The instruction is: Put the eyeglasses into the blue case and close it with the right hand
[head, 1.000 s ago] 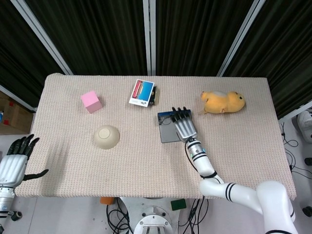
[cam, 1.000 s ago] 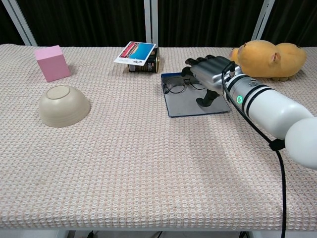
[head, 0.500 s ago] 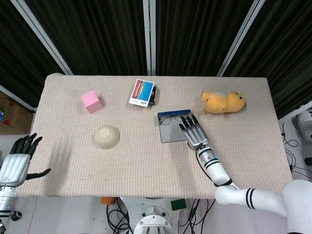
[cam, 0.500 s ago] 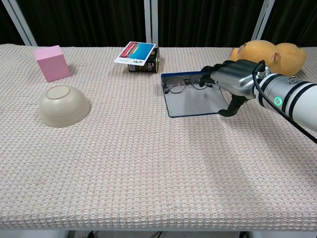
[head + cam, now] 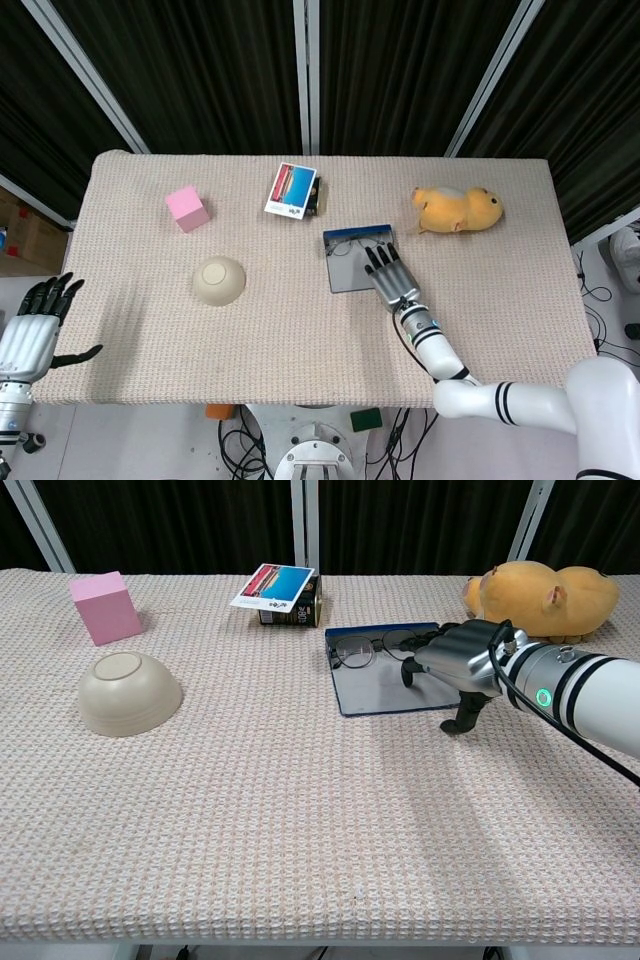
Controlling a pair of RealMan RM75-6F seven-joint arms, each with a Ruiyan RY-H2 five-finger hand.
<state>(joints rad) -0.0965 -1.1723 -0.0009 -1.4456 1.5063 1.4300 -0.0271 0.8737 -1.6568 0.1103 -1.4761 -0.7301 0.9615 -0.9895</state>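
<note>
The blue case [image 5: 348, 273] lies open and flat at mid-table, its grey lining [image 5: 378, 690] facing up. The eyeglasses [image 5: 352, 247] rest on its far end, lenses [image 5: 352, 651] toward the left. My right hand [image 5: 391, 276] hovers over the case's near right corner with fingers apart and nothing in it. In the chest view this hand [image 5: 455, 660] curves palm-down, its thumb reaching toward the cloth just off the case's edge. My left hand [image 5: 30, 335] hangs open off the table's near left corner.
An upturned beige bowl [image 5: 219, 280] and a pink cube [image 5: 187, 209] stand to the left. A card box [image 5: 293, 190] lies behind the case. A yellow plush toy [image 5: 458, 209] lies at the far right, close behind my right arm.
My right hand has drawn back from the eyeglasses, first right, then toward the case's near right corner. The glasses stay on the case. The left hand barely moved.
</note>
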